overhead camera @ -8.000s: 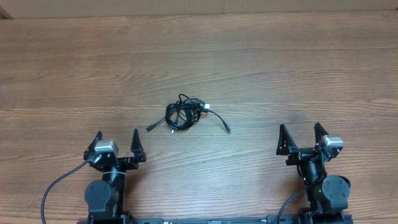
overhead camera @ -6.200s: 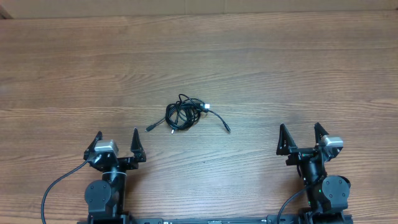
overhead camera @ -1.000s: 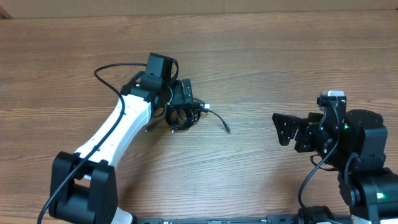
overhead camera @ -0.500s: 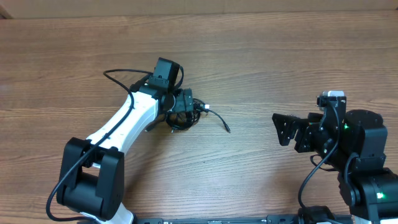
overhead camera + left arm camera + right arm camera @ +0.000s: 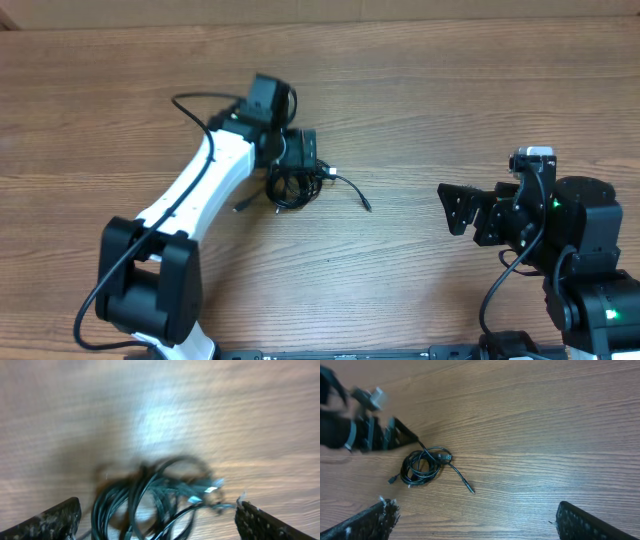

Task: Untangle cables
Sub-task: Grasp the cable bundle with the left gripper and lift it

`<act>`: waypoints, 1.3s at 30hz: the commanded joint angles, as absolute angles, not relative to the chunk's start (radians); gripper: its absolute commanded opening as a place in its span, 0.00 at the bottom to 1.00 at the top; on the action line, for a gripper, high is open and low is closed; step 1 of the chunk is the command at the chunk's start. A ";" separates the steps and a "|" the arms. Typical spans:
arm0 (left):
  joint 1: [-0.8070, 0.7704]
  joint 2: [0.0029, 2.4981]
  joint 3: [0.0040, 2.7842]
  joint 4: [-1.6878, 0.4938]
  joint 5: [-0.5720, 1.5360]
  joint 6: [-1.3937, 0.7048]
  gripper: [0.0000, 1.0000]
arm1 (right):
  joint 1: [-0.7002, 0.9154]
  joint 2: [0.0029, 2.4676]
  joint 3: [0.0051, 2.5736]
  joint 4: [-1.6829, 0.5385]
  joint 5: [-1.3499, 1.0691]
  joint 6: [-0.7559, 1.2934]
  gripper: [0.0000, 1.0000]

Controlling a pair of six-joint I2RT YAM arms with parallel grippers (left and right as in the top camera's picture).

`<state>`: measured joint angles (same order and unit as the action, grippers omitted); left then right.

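Clearly nothing is untangled yet: the cables (image 5: 292,187) lie as one tight bundle of black loops on the wooden surface (image 5: 450,100), a little left of centre in the overhead frame. Only a few ends stray from it: a silver-tipped plug (image 5: 335,172) at the bundle's upper right, one loose tail (image 5: 358,197) running out toward the lower right, and a short end (image 5: 241,207) at the lower left. I judge the job to be at its very start, with the first grasp not made and all the separating left to do.

My left hand (image 5: 299,153) is stretched far out across the surface and hangs at the upper edge of the bundle, pointing down at it. My wrist view is blurred, but it shows my fingers (image 5: 50,521) spread wide at the two lower corners with the loops between them and nothing gripped. My right hand (image 5: 458,209) sits well apart at the right of the overhead frame, aimed toward the cables, its jaws likewise wide and empty.
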<state>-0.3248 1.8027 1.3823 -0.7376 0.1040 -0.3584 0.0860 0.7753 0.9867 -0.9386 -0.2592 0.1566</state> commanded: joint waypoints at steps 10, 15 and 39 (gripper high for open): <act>-0.356 1.876 1.440 -0.744 0.064 -0.413 0.98 | 0.091 0.771 1.010 -0.938 -0.268 0.157 1.00; -0.356 1.919 1.440 -0.835 -0.015 -0.435 0.98 | 0.091 0.771 1.010 -0.939 -0.276 0.157 1.00; -0.355 1.925 1.280 -0.878 -0.052 -0.458 0.71 | 0.091 0.771 1.010 -0.953 -0.275 0.157 1.00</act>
<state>-0.3557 1.9213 1.3087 -0.8867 -0.0395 -0.4507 0.0860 0.7753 0.9867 -0.9573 -0.2661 0.1570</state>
